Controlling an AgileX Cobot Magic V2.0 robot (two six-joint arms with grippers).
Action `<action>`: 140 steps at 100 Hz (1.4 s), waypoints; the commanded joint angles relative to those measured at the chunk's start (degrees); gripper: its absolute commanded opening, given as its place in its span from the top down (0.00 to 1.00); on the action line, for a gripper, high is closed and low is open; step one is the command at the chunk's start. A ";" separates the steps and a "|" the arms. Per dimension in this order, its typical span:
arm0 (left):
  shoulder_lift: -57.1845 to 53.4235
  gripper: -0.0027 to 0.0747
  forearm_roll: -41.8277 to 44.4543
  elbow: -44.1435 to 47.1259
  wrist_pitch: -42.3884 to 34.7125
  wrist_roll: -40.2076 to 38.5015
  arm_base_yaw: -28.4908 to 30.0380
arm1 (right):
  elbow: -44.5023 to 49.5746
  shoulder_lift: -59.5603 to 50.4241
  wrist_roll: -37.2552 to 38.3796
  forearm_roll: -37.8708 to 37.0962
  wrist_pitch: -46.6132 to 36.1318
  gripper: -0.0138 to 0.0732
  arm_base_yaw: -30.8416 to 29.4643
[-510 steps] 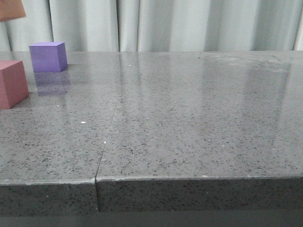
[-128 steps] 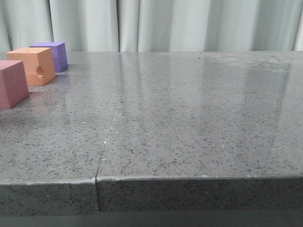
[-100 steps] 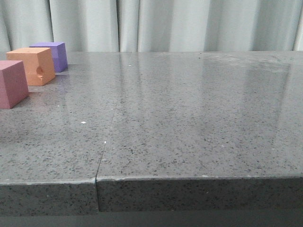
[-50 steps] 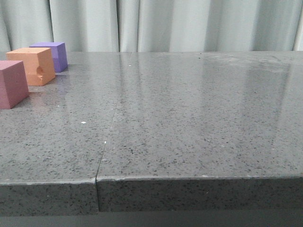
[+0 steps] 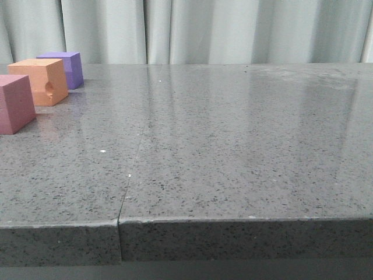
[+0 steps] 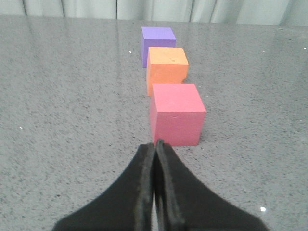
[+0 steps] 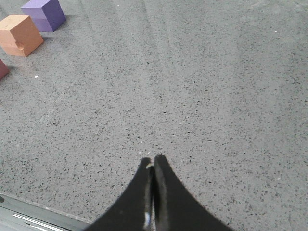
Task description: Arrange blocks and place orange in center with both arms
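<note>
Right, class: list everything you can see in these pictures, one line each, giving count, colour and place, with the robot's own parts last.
Purple cube: one, purple, far end of the row, at the table's left.
Orange cube: one, orange, middle of the row, dent on one face.
Pink cube: one, pink-red, near end of the row.
Table: one, grey speckled stone, seam at the front left.
Curtain: one, pale grey-green, behind the table.
Left tool: one, black, shut, empty, just short of the pink cube.
Right tool: one, black, shut, empty, over bare table.
</note>
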 commanded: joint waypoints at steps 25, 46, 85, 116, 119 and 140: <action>-6.31 0.99 -4.69 8.28 -18.80 8.81 6.05 | -1.41 0.21 -0.32 -0.56 -4.48 0.91 -0.08; -8.73 0.99 -4.69 13.57 -24.74 8.18 9.52 | -1.41 0.21 -0.32 -0.56 -4.48 0.91 -0.08; -16.43 0.99 -5.57 24.02 -31.88 7.09 10.80 | -1.41 0.21 -0.32 -0.56 -4.48 0.91 -0.08; -16.64 0.99 -6.24 25.65 -32.16 7.94 10.80 | -1.42 0.27 -0.32 -0.56 -4.47 0.91 -0.08; -16.64 0.99 -6.24 25.65 -32.16 8.42 10.80 | -1.42 0.27 -0.32 -0.56 -4.47 0.91 -0.08; -16.64 0.99 -6.24 25.65 -31.71 8.81 10.80 | -1.42 0.27 -0.32 -0.56 -4.47 0.91 -0.08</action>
